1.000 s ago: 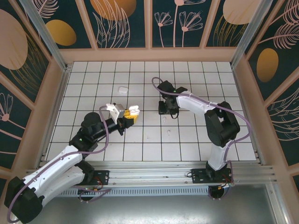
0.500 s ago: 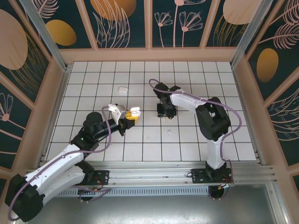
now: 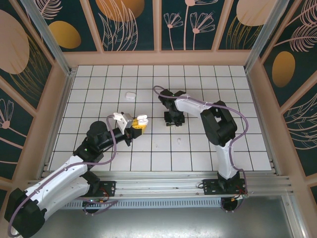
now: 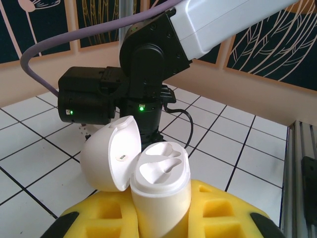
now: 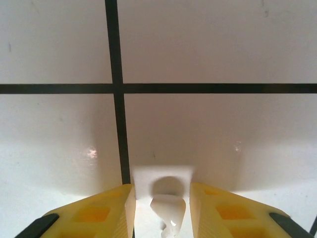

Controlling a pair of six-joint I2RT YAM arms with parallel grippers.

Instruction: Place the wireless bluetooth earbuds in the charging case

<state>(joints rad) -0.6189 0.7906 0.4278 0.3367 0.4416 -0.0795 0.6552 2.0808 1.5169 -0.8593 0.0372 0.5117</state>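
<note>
My left gripper (image 3: 137,125) is shut on the white charging case (image 3: 142,119), held above the tiled floor. In the left wrist view the case (image 4: 161,186) stands upright between the yellow pads (image 4: 223,208), lid (image 4: 109,153) flipped open to the left and both wells bare. My right gripper (image 3: 173,120) points straight down at the floor, just right of the case. Between its yellow fingers (image 5: 218,210) a small white earbud (image 5: 168,208) lies on the tile; the jaws stand open with a narrow gap on each side. Another earbud (image 3: 178,141) lies loose on the floor nearer the arm bases.
A second white case (image 3: 130,95), closed, lies on the tiles farther back and to the left. The right arm's black wrist (image 4: 143,74) looms close behind the held case. Wooden walls (image 3: 158,58) ring the floor.
My right gripper has moved down and its jaws have narrowed around the earbud on the floor. The right arm's elbow has swung left. The left gripper still holds the open case.
</note>
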